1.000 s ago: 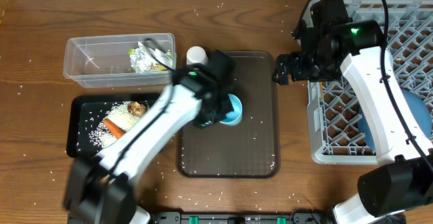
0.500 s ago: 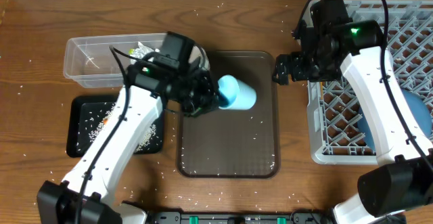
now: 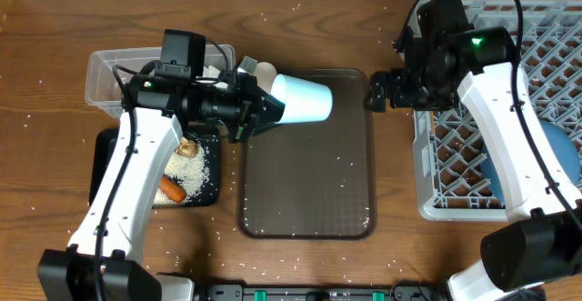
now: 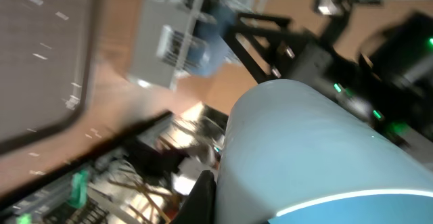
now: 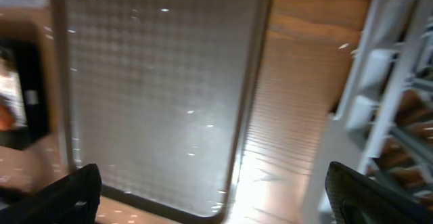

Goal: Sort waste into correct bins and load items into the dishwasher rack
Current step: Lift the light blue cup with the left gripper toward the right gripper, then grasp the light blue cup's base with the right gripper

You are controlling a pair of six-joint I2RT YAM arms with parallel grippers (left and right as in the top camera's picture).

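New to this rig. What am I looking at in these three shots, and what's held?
Two white robot arms at a wooden table. One picture looks down from above; the other two come from cameras on each wrist, both blurred. From above: the left arm has its jaws shut on a light-blue cup, tipped sideways over a brown serving tray. The right arm hovers, jaws open and empty, beside the grey rack, which holds a blue plate. A black tray holds rice and a carrot; a clear tub sits beyond it.
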